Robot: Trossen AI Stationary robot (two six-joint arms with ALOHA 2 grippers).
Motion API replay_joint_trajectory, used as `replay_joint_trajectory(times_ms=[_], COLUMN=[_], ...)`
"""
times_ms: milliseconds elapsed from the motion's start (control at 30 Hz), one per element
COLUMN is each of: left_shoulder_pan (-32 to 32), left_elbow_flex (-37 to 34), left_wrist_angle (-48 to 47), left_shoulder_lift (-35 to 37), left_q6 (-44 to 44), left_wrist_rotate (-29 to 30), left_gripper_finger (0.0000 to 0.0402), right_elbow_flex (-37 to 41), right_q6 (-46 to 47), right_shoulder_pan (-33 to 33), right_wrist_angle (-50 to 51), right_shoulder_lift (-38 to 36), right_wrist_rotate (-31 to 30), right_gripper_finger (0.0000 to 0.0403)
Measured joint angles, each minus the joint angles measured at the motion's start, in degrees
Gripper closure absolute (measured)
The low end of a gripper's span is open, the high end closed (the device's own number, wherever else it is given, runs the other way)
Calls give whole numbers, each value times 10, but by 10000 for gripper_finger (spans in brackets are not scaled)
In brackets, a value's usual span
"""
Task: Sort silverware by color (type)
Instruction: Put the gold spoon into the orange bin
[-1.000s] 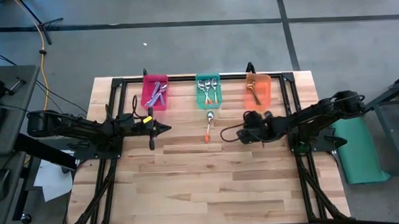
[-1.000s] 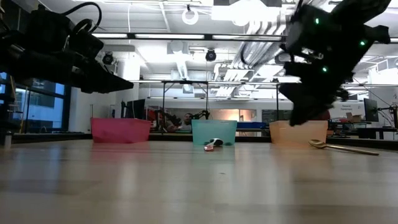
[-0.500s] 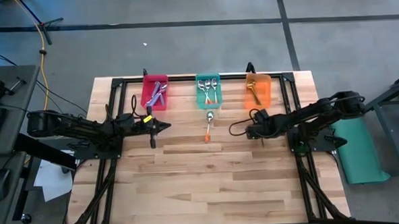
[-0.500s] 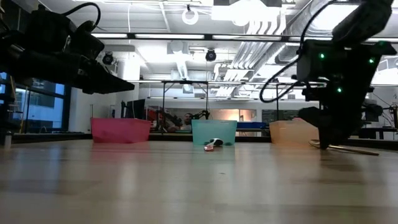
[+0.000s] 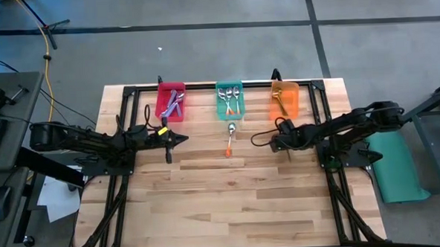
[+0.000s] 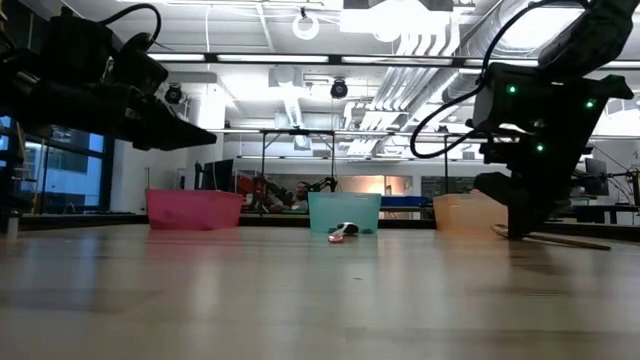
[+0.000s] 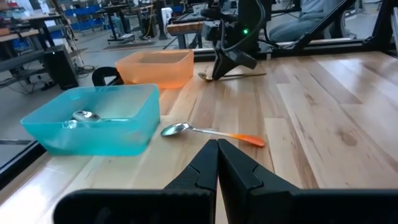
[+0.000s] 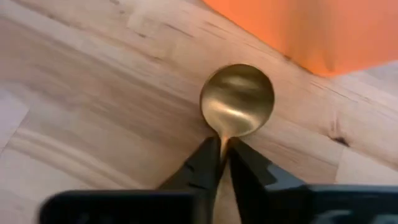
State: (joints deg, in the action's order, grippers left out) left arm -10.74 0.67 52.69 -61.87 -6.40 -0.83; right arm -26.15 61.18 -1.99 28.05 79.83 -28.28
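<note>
Over the last second the right gripper [image 5: 279, 142] had shifted a little sideways and dropped low beside the orange bin [image 5: 284, 100], where its fingers [image 8: 205, 163] had pinched shut on the neck of a gold spoon [image 8: 237, 101] lying on the wood just in front of that bin. The left gripper [image 5: 177, 140] had not shifted; it hovered near the red bin [image 5: 170, 102], its fingers pressed together on nothing. An orange-handled spoon [image 5: 229, 139] lay alone on the pale plank table [image 5: 231, 205] in front of the teal bin [image 5: 230, 99], which held several silver spoons; purple-handled ones sat in the red bin. Beyond the table stretched a workshop with ceiling pipes [image 6: 420, 85], strip lights and distant benches.
</note>
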Motion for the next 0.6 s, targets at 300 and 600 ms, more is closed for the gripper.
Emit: replay_joint_trajectory(times_ms=[300,600], left_shoulder_pan=[-2,-2], left_elbow_flex=[0,0], left_wrist_angle=[1,-11], left_shoulder_lift=[1,40], left_q6=[-16,-19], left_wrist_rotate=[4,22], left_gripper_finger=[401,401], right_elbow_flex=[-35,-113], right_q6=[-64,-171], right_shoulder_pan=[3,5], right_wrist_angle=[13,14], right_shoulder_lift=[2,2], right_wrist_rotate=[22,29], right_gripper_finger=[393,401])
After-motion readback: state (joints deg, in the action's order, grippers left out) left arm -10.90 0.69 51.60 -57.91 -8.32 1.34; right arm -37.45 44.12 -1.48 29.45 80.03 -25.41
